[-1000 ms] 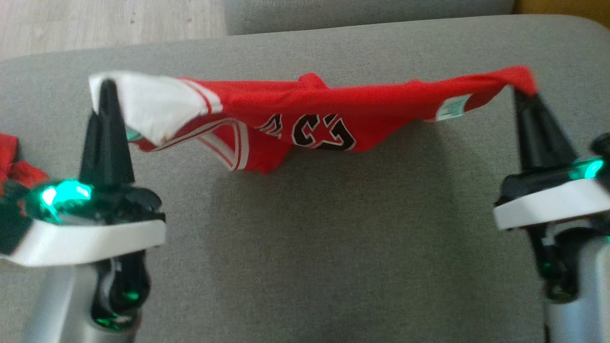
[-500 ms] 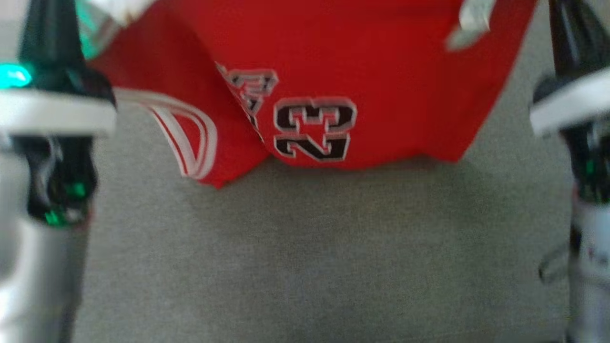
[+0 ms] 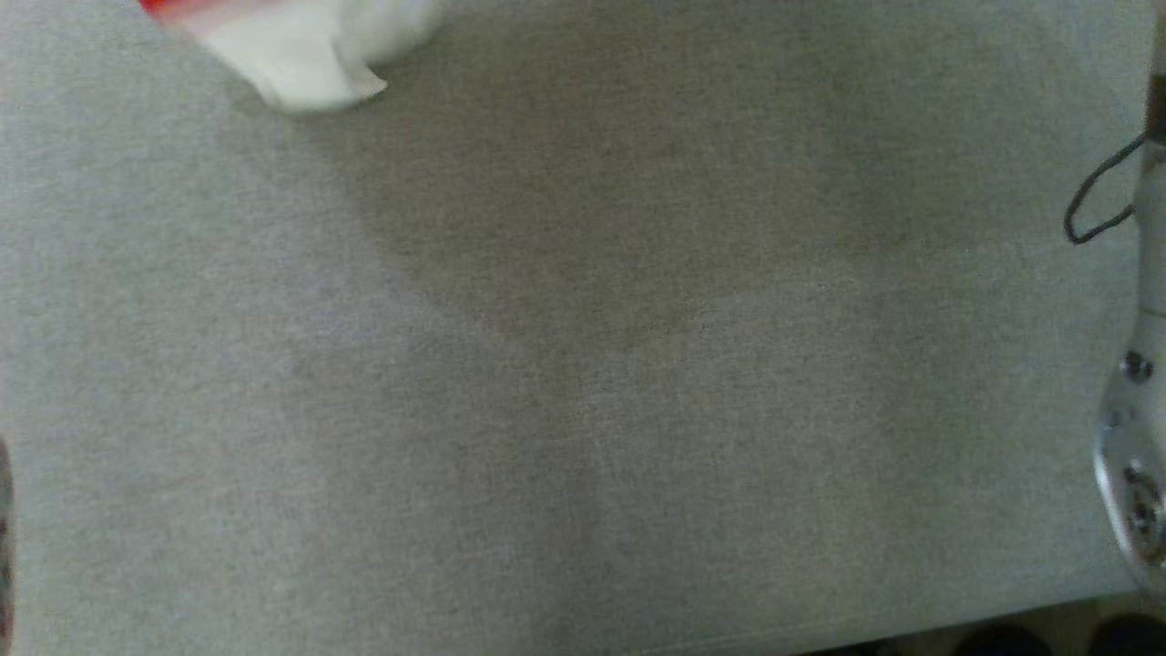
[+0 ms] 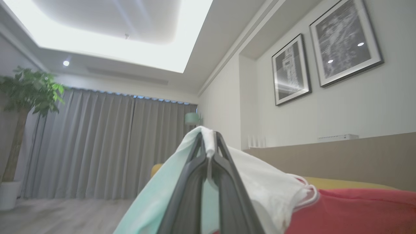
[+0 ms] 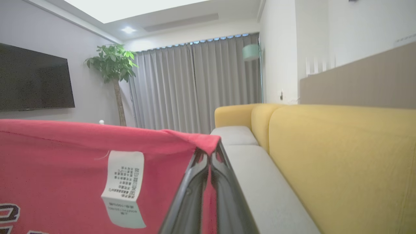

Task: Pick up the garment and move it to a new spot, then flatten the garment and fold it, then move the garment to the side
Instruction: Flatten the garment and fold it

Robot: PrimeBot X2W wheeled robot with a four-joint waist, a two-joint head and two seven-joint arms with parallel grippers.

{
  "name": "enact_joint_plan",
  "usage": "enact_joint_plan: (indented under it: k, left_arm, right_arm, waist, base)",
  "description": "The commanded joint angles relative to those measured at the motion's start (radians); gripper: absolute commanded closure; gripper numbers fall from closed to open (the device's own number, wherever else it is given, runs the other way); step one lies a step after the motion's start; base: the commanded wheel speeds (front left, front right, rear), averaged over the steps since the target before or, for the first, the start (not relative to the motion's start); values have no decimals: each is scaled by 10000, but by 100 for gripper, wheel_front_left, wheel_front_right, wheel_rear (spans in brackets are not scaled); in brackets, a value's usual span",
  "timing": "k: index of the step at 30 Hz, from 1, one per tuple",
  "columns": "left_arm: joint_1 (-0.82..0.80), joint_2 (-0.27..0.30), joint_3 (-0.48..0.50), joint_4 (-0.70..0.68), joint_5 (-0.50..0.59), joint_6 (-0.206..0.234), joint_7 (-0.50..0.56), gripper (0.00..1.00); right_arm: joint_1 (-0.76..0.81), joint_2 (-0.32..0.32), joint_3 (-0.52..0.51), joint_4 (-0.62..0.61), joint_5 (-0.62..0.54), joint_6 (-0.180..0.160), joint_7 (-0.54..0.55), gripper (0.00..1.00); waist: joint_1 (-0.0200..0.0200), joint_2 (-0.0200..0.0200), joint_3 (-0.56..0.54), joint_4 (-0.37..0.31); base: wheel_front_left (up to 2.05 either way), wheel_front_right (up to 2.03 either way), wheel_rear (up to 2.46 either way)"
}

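The garment (image 5: 65, 162), a red jersey with white trim, hangs in the air above the grey sofa seat (image 3: 583, 364), stretched by its upper edge between the two arms. In the head view a white and red corner of it (image 3: 301, 64) dangles at the far left.

The left gripper (image 4: 208, 146) is closed tight on a white fold of the cloth, and the right gripper (image 5: 209, 151) is pinched shut on a red corner just beside the care label (image 5: 125, 182). Holding two corners well apart probably lets the weight of the cloth pull it open into one flat sheet, so it can be laid down smooth for folding.

The pale right forearm (image 3: 1134, 456) stands at the right of the seat, and the yellow sofa back (image 5: 341, 162) rises on the far side.
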Motion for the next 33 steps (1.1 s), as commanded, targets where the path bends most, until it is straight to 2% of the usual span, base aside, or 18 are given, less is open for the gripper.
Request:
enact_joint_plan:
  k: [1, 4, 8, 12, 16, 19, 24, 28, 33]
  left_arm:
    - [-514, 566, 196, -305, 197, -68, -318, 100]
    - [-406, 499, 9, -369, 401, -187, -763, 100]
    - [666, 322, -199, -452, 338, -298, -986, 100]
    - [3186, -104, -469, -619, 216, -221, -1108, 100]
    - [5999, -766, -595, -966, -196, -13, -1146, 100]
    - [7928, -1074, -941, -1177, -563, 79, -1062, 100]
    - [10578, -1305, -1406, -1842, -1434, 477, 0, 100]
    - [11985, -1260, -1495, -2576, -2249, 774, 940, 100]
    - [12907, -1007, -1628, -3317, -2428, 1173, 1597, 100]
  right_arm:
    - [-345, -72, -19, -128, -137, 77, -347, 100]
    - [-151, -334, -6, 252, -364, 77, -728, 100]
    - [548, -570, 140, 659, -562, 77, -855, 100]
    - [1768, -763, 418, 1234, -500, 77, -850, 100]
    - [2885, -937, 773, 1605, -270, 77, -509, 100]
    - [3804, -1102, 991, 1772, -179, 77, 405, 100]
    - [5560, -1199, 1038, 1361, -281, 77, 2401, 100]
    - [6957, -1150, 563, 504, -579, 77, 3720, 100]
    - [8739, -797, -383, -1113, -1184, 77, 5338, 100]
  waist:
    - [-3, 1, -116, 89]
    - [-3, 1, -198, 205]
    - [-3, 1, -272, 345]
    - [-3, 1, -386, 557]
    - [-3, 1, -749, 832]
    - [-3, 1, -1184, 1061]
    - [-3, 1, -1974, 1373]
    - [-3, 1, -2467, 1607]
    - [-3, 1, -2851, 1846]
  base:
    - [0, 0, 0]
    - [0, 0, 0]
    - [0, 0, 0]
    - [0, 0, 0]
    - [0, 0, 0]
    - [0, 0, 0]
    - [0, 0, 0]
    - [0, 0, 0]
    - [0, 0, 0]
